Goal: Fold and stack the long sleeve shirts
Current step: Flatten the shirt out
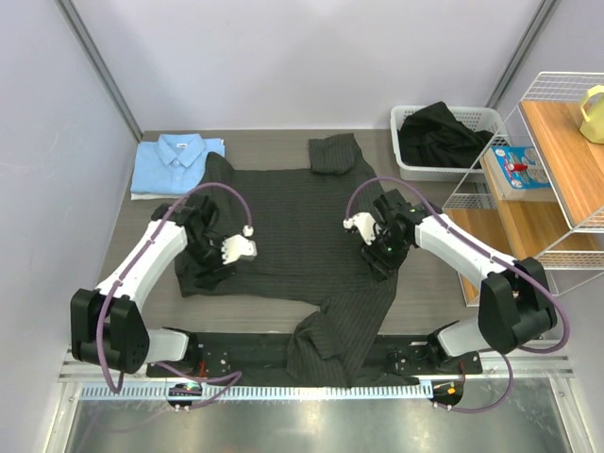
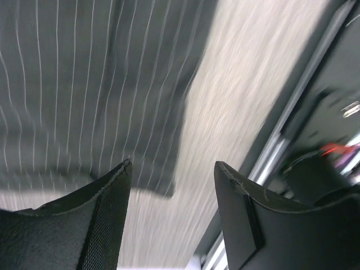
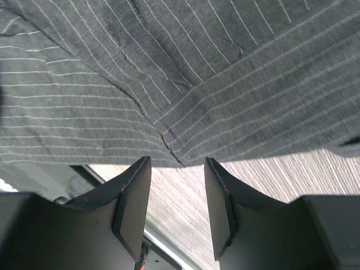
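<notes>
A black pinstriped long sleeve shirt (image 1: 283,222) lies spread across the middle of the table. One sleeve (image 1: 335,335) trails over the near edge and its collar end (image 1: 332,153) points to the right. A light blue long sleeve shirt (image 1: 176,162) lies folded at the back left. My left gripper (image 1: 208,257) (image 2: 173,163) is open just above the pinstriped shirt's left near corner (image 2: 140,129), holding nothing. My right gripper (image 1: 379,255) (image 3: 177,160) is open at the shirt's right edge (image 3: 185,112), with bare table between its fingers.
A white basket (image 1: 408,170) holding a dark garment (image 1: 439,137) stands at the back right. A wire shelf (image 1: 557,179) with wooden boards and small items lines the right side. A metal rail (image 1: 311,389) runs along the near edge by the arm bases.
</notes>
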Robot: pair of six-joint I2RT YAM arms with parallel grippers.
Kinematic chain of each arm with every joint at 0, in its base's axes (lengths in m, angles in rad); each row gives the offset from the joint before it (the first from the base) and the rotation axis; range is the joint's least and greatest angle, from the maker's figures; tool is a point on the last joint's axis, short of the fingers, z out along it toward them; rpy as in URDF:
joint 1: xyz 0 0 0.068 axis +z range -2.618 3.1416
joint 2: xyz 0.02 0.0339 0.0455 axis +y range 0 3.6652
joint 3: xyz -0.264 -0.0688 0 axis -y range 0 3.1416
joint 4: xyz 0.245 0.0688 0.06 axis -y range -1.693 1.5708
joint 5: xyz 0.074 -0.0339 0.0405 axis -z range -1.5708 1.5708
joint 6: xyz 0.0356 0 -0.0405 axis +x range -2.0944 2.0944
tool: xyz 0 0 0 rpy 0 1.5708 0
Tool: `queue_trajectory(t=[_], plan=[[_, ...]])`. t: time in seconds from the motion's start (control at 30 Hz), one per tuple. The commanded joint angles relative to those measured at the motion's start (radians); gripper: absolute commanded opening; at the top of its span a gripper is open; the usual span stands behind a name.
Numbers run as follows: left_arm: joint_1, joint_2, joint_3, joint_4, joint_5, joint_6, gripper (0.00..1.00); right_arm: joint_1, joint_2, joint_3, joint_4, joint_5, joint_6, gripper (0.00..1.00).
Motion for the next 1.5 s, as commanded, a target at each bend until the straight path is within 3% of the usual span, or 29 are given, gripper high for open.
queue_trajectory(t=[0.0,0.3,0.4,0.47,0.53,0.6,0.73,0.8,0.87,0.9,1.0,1.27,1.37,1.4,1.47], plan=[[0.098,0.003,-0.063,-0.009,-0.139,0.211,0.61,0.022,0.009,-0.023,0.056,0.069,0.032,0.48],[0.110,-0.003,-0.300,0.198,-0.280,0.258,0.60,0.039,0.100,-0.048,0.128,0.108,0.075,0.48],[0.110,-0.006,-0.323,0.270,-0.308,0.238,0.45,0.044,0.135,-0.062,0.143,0.128,0.075,0.48],[0.110,-0.021,-0.320,0.258,-0.297,0.239,0.18,0.044,0.150,-0.068,0.143,0.145,0.074,0.48],[0.110,-0.062,-0.302,0.166,-0.246,0.291,0.03,0.045,0.169,-0.076,0.142,0.164,0.070,0.48],[0.110,-0.111,-0.317,0.126,-0.230,0.331,0.00,0.042,0.172,-0.086,0.134,0.170,0.061,0.46],[0.108,-0.184,-0.377,0.108,-0.265,0.402,0.00,0.042,0.160,-0.076,0.101,0.204,0.034,0.46],[0.110,-0.172,-0.341,0.085,-0.245,0.350,0.00,0.041,0.143,-0.047,0.085,0.214,0.018,0.46],[0.111,-0.141,-0.266,0.063,-0.195,0.267,0.10,0.039,0.114,-0.013,0.064,0.202,0.017,0.46],[0.113,-0.129,-0.247,0.068,-0.178,0.243,0.27,0.041,0.107,-0.002,0.062,0.198,0.018,0.46],[0.113,-0.092,-0.210,0.088,-0.129,0.196,0.49,0.039,0.098,0.033,0.061,0.196,0.018,0.47],[0.108,-0.044,-0.303,0.155,-0.164,0.247,0.56,0.038,0.173,0.069,0.111,0.225,0.038,0.47],[0.101,-0.021,-0.339,0.175,-0.204,0.265,0.44,0.038,0.215,0.064,0.128,0.251,0.037,0.47],[0.099,-0.017,-0.343,0.161,-0.211,0.271,0.24,0.038,0.224,0.063,0.131,0.254,0.034,0.47],[0.096,-0.030,-0.354,0.151,-0.227,0.300,0.08,0.033,0.247,0.055,0.136,0.301,0.028,0.47]])
